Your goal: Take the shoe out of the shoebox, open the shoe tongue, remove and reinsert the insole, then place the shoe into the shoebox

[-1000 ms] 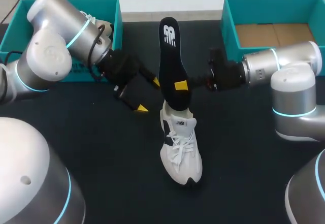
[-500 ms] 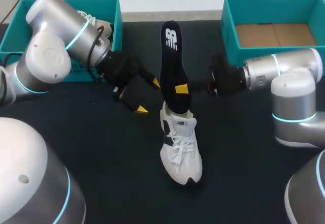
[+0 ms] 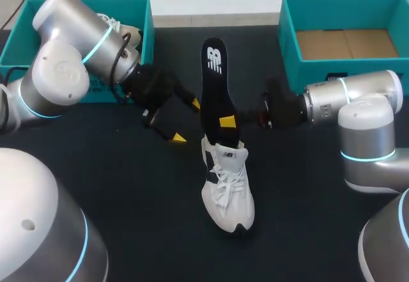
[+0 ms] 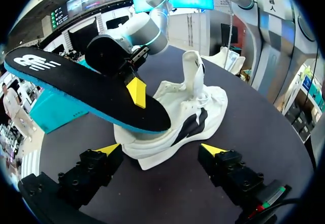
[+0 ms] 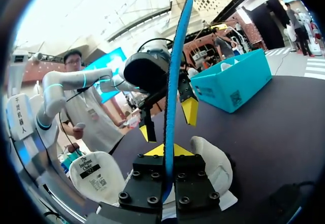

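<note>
A white shoe (image 3: 227,189) stands upright mid-table, toe toward the near edge. A long black insole (image 3: 215,90) with a blue underside rises from its opening, its heel end up and away. My right gripper (image 3: 225,123) comes in from the right and is shut on the insole's lower part, just above the shoe's collar. In the right wrist view the insole (image 5: 175,76) runs edge-on out from between the right gripper's (image 5: 165,152) fingers, with the shoe (image 5: 217,164) just beyond. My left gripper (image 4: 160,150) is open, its fingers to the left of the shoe's (image 4: 190,117) heel without touching it.
A teal box (image 3: 16,36) at the back left holds another white shoe (image 3: 116,23). A second teal box (image 3: 285,29) with a bare cardboard floor stands at the back right. Dark tabletop (image 3: 140,218) surrounds the shoe.
The right gripper has drawn back toward the shoe with the insole, lowering it and turning it more edge-on. The left arm and the shoe have not moved.
</note>
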Controlling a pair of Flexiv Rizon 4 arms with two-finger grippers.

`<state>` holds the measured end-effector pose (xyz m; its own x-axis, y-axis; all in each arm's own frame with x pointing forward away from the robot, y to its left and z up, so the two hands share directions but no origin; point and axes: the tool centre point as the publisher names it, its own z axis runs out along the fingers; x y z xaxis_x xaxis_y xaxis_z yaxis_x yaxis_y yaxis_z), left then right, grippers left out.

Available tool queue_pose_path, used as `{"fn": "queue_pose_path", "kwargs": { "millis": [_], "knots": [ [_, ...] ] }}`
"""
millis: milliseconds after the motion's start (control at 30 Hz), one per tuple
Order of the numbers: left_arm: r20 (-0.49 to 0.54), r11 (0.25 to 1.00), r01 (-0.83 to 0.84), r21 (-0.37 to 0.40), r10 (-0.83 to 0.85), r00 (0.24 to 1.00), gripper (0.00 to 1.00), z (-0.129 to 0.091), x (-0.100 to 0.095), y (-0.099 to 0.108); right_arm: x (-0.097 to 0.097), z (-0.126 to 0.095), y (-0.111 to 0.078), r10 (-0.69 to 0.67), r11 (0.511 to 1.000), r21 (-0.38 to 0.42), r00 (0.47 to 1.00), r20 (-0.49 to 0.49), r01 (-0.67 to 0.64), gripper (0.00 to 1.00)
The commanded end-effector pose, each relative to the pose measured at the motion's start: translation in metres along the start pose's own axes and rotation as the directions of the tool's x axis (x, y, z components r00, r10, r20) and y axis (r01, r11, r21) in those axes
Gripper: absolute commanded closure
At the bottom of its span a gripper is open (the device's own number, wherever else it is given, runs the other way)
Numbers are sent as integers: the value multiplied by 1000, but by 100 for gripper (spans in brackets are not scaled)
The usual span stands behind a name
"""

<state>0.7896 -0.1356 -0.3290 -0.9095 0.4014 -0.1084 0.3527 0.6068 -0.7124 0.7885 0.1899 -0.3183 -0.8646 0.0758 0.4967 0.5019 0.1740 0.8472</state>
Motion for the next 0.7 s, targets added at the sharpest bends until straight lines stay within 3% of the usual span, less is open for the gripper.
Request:
{"fn": "queue_pose_path", "kwargs": {
  "millis": [33,700],
  "knots": [
    [1,1000,0,-2,0,1000,0,0,1,0,0,1,-4,1,1000,4,1000,1,-1,100],
    [1,1000,0,-2,0,1000,0,0,1,0,4,-3,-32,53,999,-11,999,9,-53,100]
  ]
}}
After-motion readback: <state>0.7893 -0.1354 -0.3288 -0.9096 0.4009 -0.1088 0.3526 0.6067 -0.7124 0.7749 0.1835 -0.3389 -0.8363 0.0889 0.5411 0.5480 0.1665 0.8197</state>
